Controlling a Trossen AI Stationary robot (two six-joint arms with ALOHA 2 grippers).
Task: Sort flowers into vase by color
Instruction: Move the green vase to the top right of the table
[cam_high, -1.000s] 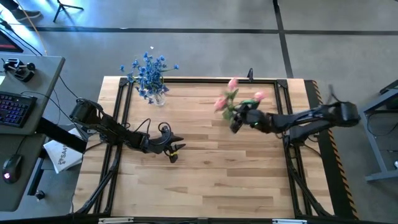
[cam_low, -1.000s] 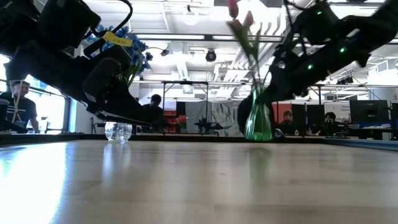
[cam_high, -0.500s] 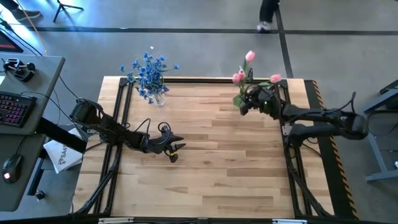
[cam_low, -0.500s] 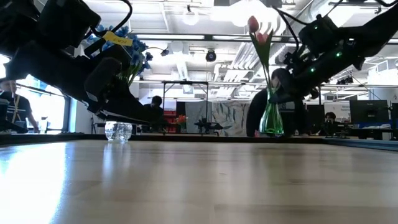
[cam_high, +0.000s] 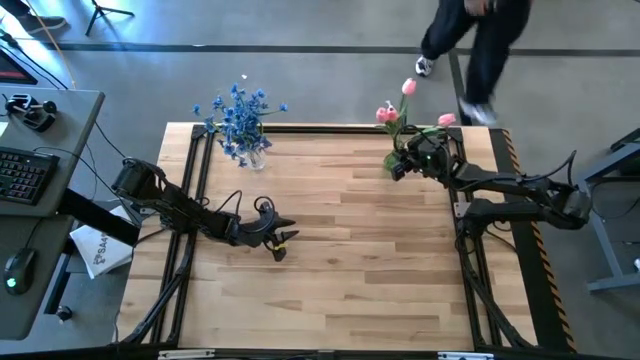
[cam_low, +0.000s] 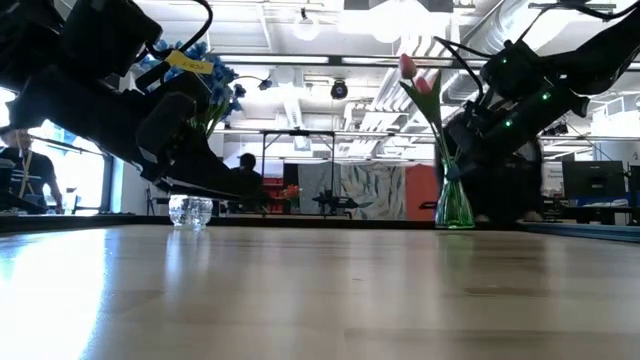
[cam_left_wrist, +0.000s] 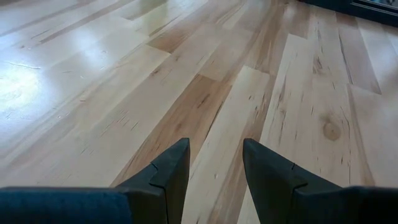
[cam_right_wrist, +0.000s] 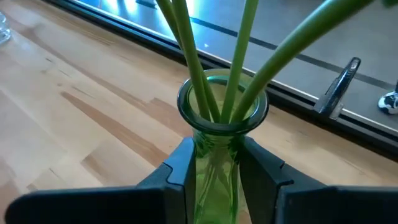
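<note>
A green glass vase (cam_right_wrist: 222, 102) with pink tulips (cam_high: 386, 115) on long green stems (cam_right_wrist: 239, 56) is near the table's far right corner, with my right gripper (cam_right_wrist: 217, 171) shut on it. The vase (cam_low: 455, 205) looks upright in the low view. Whether its base touches the table, I cannot tell. Blue flowers (cam_high: 240, 115) stand in a clear glass vase (cam_low: 190, 210) at the far left corner. My left gripper (cam_left_wrist: 214, 165) is open over bare wood at the table's left middle (cam_high: 283, 240), with nothing between its fingers. My right gripper pinches the green vase's narrow neck (cam_right_wrist: 217, 155), just below the flared rim, between its two fingers (cam_right_wrist: 180, 168). The fingers come slanting down from the table's right side. The vase stays upright in the hold, and the tulip stems rise out of its mouth.
A black frame (cam_high: 330, 128) runs along the table's edges. A person (cam_high: 480, 40) walks on the floor just beyond the far right corner. A desk with a keyboard (cam_high: 25, 170) stands to the left. Bare wood (cam_high: 360, 260) fills the middle and near part.
My right gripper has carried the green vase with the tulips from the table's right middle toward the far right corner and has turned on the way. The vase was upright then and still is. A person has walked in beyond the far edge.
</note>
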